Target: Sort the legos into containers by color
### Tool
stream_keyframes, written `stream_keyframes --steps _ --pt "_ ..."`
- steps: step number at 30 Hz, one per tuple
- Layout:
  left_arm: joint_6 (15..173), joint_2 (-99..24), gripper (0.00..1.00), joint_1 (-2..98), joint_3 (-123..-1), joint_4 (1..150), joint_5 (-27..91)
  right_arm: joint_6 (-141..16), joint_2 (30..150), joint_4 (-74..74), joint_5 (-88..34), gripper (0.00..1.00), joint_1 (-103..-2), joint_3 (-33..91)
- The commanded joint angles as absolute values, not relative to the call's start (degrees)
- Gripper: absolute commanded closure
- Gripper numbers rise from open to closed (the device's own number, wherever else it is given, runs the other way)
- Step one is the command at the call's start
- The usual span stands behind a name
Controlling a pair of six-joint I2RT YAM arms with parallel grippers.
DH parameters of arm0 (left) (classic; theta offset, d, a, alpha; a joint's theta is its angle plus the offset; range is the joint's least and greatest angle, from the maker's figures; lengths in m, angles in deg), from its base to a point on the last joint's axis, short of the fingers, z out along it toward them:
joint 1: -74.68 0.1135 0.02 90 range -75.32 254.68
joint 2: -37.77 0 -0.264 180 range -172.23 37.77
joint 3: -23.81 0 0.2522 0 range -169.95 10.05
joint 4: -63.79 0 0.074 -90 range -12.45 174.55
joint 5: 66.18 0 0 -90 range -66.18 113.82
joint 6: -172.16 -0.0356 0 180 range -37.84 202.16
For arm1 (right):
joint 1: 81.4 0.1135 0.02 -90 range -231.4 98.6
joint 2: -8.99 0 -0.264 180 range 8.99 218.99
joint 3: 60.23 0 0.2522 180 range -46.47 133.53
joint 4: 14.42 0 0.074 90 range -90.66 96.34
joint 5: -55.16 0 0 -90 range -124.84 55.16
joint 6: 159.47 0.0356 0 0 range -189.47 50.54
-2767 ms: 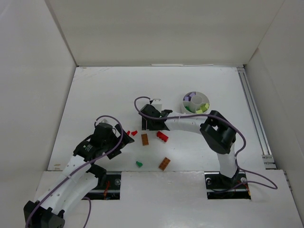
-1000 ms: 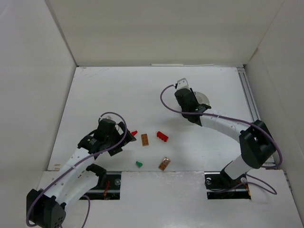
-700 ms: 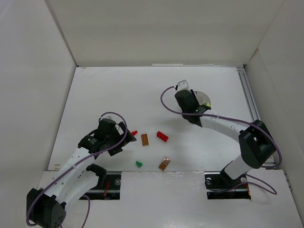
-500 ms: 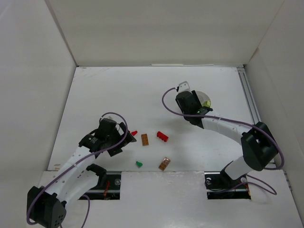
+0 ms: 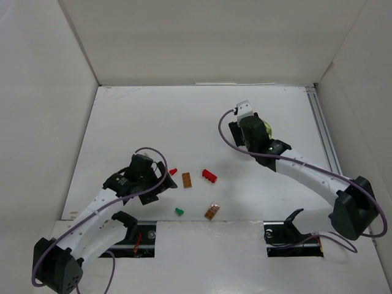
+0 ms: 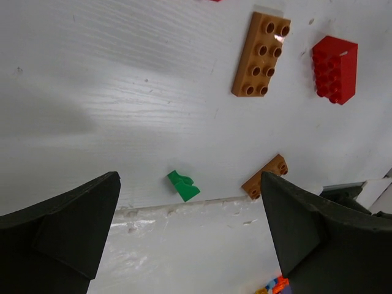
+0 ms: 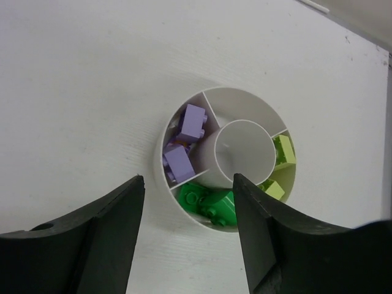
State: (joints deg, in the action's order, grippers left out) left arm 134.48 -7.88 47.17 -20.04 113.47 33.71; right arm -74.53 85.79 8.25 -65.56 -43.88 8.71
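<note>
Both spread, nothing held | right gripper (image 7: 187, 184) hung above round white divided dish (image 7: 242, 101) | left gripper (image 6: 188, 179) needed centring over small green lego (image 6: 182, 187) before descent

**Six loose, at least five in the dish**

In the lower middle of the top view you have six loose legos. Three are red: a red brick (image 5: 210, 176) and two smaller red pieces (image 5: 173, 171). Two are orange-brown: the upper orange brick (image 5: 187, 179) and the lower orange brick (image 5: 212, 211). One is a green piece (image 5: 179, 211).

The single round dish (image 7: 242, 103) holds:
- two purple: the upper purple brick (image 7: 194, 121) and the lower purple brick (image 7: 179, 163)
- two yellow-green: the upper yellow-green brick (image 7: 283, 151) and the lower yellow-green brick (image 7: 272, 190)
- the green bricks (image 7: 208, 202), which you cannot count apart
</note>
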Motion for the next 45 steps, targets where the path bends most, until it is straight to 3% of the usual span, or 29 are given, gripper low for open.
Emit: stream_keyframes --steps 1,15,17,19,23,37,42,45 --pt "133.76 -8.28 0.04 44.62 -22.65 114.99 33.84 -73.77 80.02 6.81 -57.89 0.35 -43.78 7.15" --pt "147.63 -21.2 0.21 23.1 -25.81 118.77 22.77 -70.08 67.89 6.81 -52.86 0.33 -43.25 -3.31" --pt "149.83 -21.81 0.25 23.08 -25.11 118.51 22.24 -70.08 67.36 6.81 -53.38 0.33 -43.25 -3.93" --pt "152.03 -21.82 0.37 23.08 -24.24 116.23 22.93 -69.55 66.83 6.81 -53.38 0.33 -43.25 -3.93" --pt "156.51 -21.82 0.43 22.39 -22.38 111.74 24.43 -68.07 66.83 8.83 -54.78 0.33 -43.25 -4.45" --pt "165.92 -27.09 0.46 17.37 -21.94 114.37 24.61 -66.92 59.28 9.89 -57.34 0.32 -43.25 -6.3" --pt "167.77 -29.28 0.51 17.37 -21.94 114.37 23.46 -66.39 57.34 10.41 -57.34 0.32 -43.25 -6.3" --pt "168.3 -30.69 0.59 17.37 -21.94 113.76 23.46 -66.39 56.28 10.94 -57.34 0.32 -43.25 -6.83"
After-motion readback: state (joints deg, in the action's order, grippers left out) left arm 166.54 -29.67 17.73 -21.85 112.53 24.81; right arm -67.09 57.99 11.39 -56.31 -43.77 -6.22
